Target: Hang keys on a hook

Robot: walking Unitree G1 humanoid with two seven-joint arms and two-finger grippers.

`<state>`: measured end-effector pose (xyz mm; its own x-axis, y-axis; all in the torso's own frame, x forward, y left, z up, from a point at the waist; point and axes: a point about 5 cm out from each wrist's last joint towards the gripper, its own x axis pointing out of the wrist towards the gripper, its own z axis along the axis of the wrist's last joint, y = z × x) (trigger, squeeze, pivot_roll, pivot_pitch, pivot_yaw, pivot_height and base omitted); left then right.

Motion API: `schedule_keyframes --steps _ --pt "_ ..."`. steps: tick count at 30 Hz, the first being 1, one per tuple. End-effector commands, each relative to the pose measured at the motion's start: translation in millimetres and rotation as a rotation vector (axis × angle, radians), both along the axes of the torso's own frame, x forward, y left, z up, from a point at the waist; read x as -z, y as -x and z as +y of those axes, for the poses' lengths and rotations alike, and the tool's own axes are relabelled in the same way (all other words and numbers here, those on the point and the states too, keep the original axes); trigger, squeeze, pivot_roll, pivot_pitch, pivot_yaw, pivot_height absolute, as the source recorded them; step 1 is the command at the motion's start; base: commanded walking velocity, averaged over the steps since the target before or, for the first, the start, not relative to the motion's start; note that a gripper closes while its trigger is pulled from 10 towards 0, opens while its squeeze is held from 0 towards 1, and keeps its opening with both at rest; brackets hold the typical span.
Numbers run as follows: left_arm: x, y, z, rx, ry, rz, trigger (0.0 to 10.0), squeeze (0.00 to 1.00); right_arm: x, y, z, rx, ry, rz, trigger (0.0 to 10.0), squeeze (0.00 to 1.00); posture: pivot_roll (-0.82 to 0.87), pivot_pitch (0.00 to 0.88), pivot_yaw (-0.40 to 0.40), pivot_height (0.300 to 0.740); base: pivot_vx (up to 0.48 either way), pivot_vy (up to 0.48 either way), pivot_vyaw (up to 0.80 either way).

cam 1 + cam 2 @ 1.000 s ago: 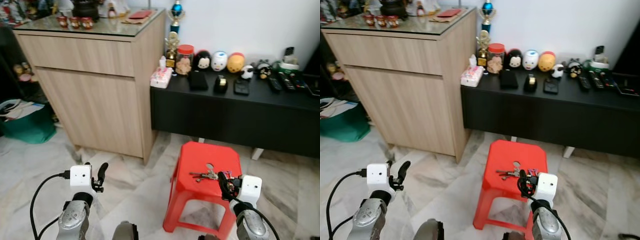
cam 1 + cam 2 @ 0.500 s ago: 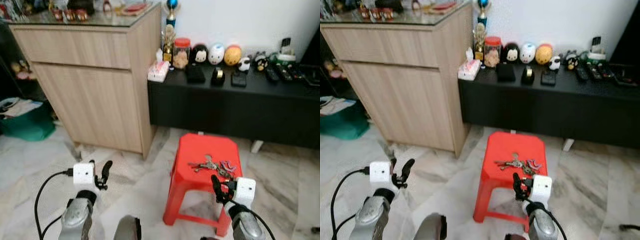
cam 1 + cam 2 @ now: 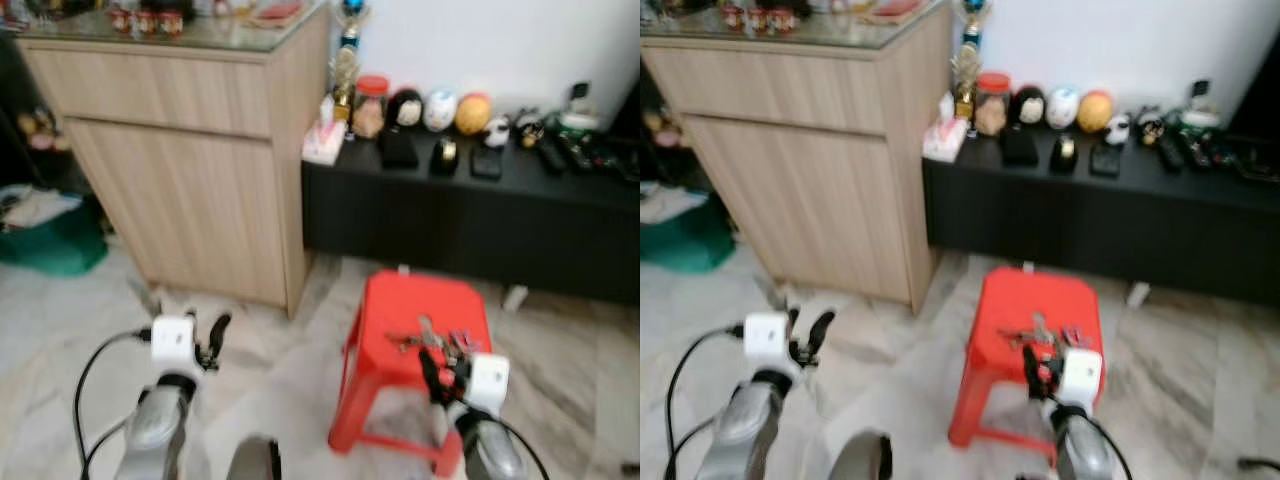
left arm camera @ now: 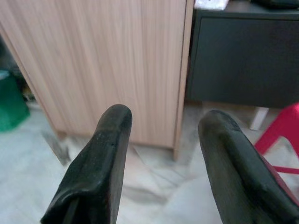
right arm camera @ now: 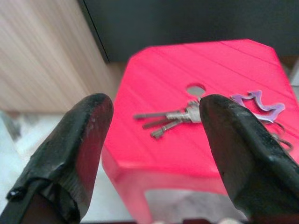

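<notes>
The view has swung and blurred since a moment ago, so the robot is walking. The red stool carries the keys, untouched. The right end effector hovers released just short; the left end effector is released, idle.
</notes>
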<state>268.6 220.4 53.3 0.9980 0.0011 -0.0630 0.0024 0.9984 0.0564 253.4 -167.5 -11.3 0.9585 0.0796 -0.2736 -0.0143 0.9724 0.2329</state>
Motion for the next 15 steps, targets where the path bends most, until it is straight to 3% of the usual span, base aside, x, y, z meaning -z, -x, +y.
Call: schedule_keyframes --steps 1,15 --pt "-3.7 -4.8 -10.8 0.037 0.006 -0.011 10.0 0.00 2.7 5.2 -12.3 0.037 0.004 0.014 10.0 0.00 0.03 0.000 -0.018 0.626 0.304 0.000 0.00" --pt "-5.5 -6.2 -13.5 0.055 0.007 -0.014 10.0 0.00 3.9 6.4 -14.1 0.043 -0.005 0.019 10.0 0.00 0.03 0.000 -0.020 0.626 0.285 0.000 0.00"
